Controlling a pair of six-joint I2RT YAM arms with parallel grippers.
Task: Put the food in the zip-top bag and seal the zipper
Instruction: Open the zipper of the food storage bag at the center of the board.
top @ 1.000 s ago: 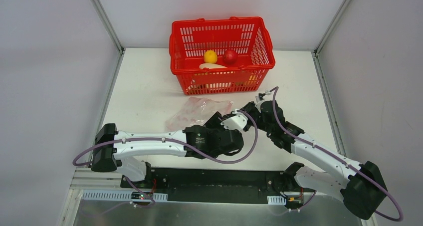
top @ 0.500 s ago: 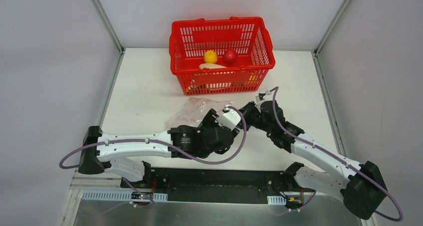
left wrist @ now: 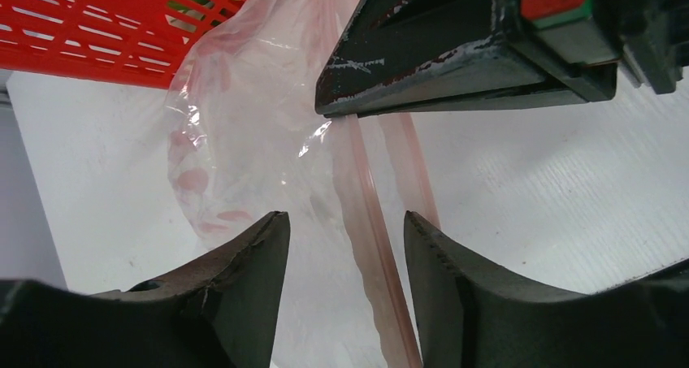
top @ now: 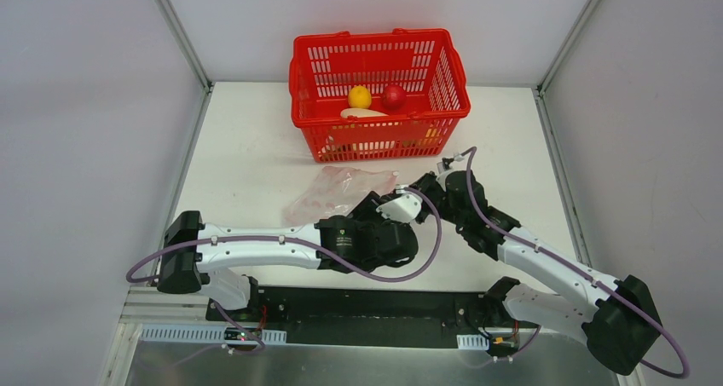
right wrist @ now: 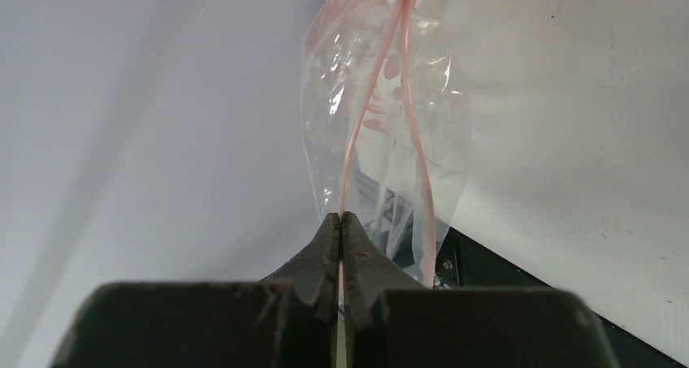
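Left wrist view: taking the second zipper (left wrist: 366, 214) strip

Right gripper (right wrist: 341, 218) is clamped tight on one strip, holding the mouth of the bag (top: 341, 190) just before the basket (top: 379, 38), where the food (top: 360, 96) lies. Left gripper (left wrist: 343, 220) stands part open astride the other strip, gripping nothing. It should close squarely on that strip alone, then draw the mouth gently apart.

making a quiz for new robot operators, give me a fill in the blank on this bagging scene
The right tool is ___ on the zipper. The left tool is ___, one finger on each side of the zipper. The yellow ball and red ball lie in the red ___, not the zip-top bag.
Missing: shut; open; basket.
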